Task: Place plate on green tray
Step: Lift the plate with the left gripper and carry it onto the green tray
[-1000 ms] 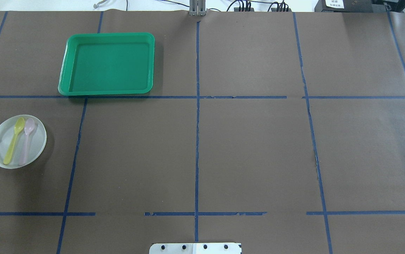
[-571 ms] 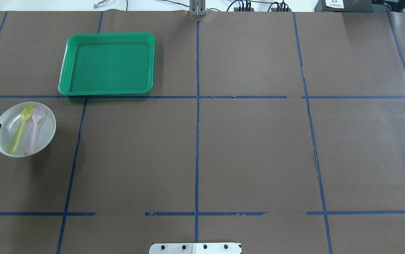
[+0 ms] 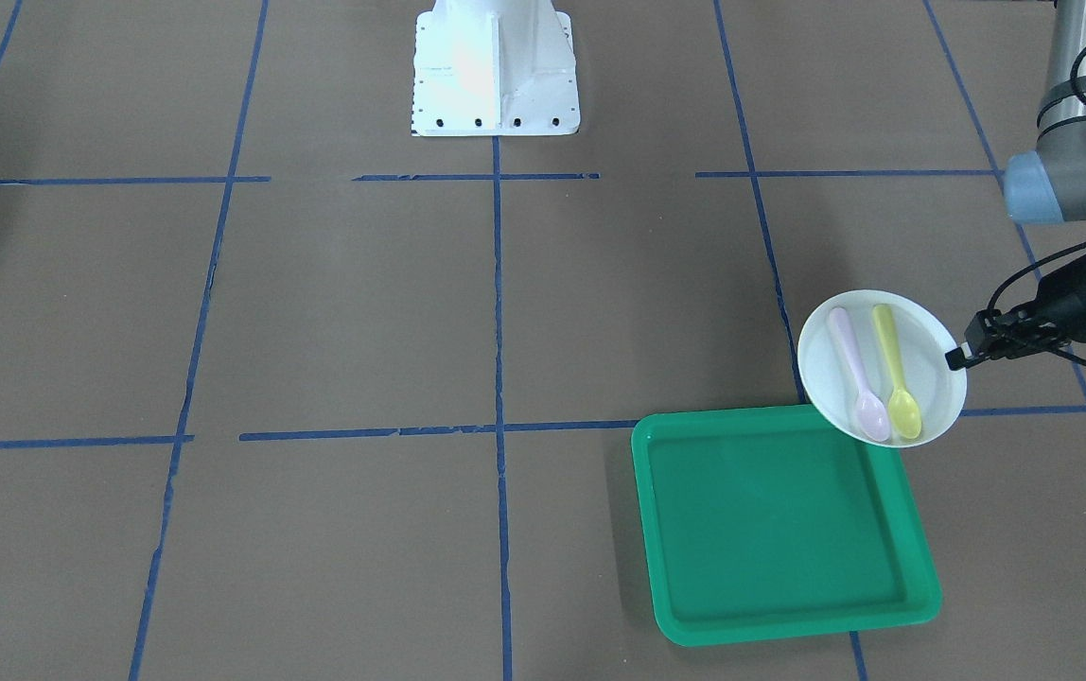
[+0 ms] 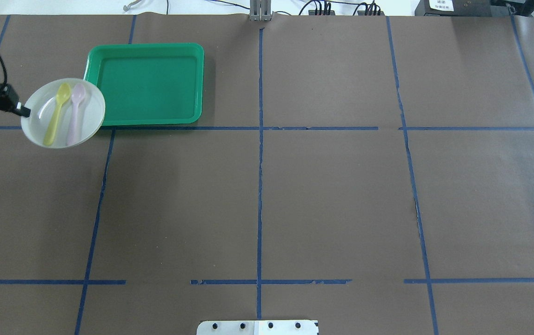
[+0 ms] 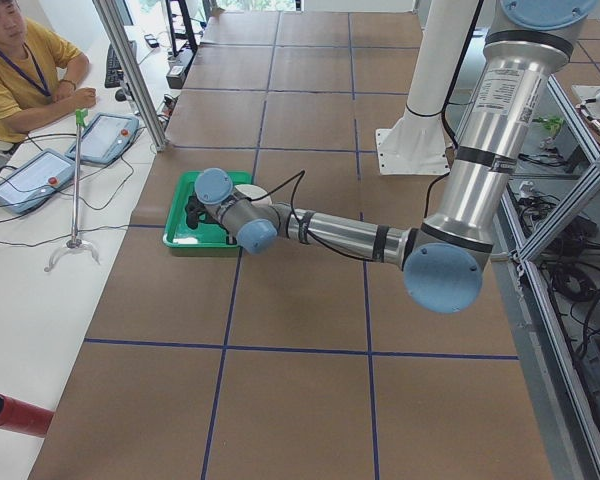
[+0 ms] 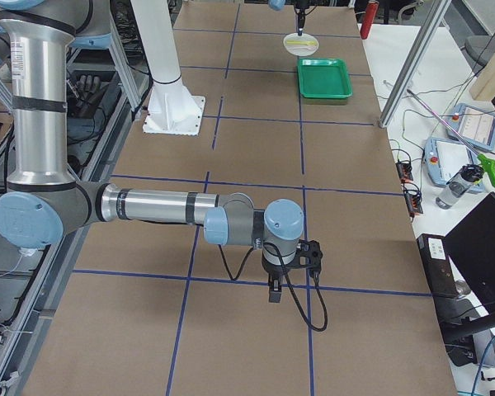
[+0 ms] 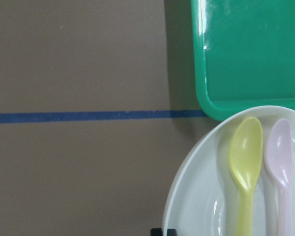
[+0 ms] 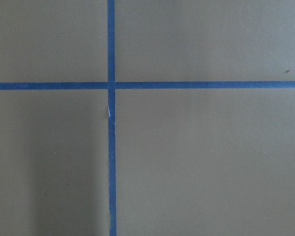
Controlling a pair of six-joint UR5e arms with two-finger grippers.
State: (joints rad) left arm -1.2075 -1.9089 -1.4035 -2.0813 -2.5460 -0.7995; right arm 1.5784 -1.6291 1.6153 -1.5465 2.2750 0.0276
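While the left gripper (image 3: 961,357) pinches the rim of the plate (image 3: 929,374), the front-facing view shows it aloft over a corner of the green tray (image 3: 770,530), seemingly mid-carry. Overhead, it hangs mostly outside the tray, so the next move should bring it inward, then lower.

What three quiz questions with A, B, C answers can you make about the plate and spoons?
1. Where is the plate next to the green tray?
A) over its middle
B) at one corner
C) far away from it

2. How many spoons lie on it?
A) two
B) one
C) four

3. What holds the plate?
A) nothing at all
B) a person's hand
C) the left gripper

Answers:
1 B: its rim overlaps the tray's corner.
2 A: a yellow spoon and a pink spoon.
3 C: the jaws pinch its rim.
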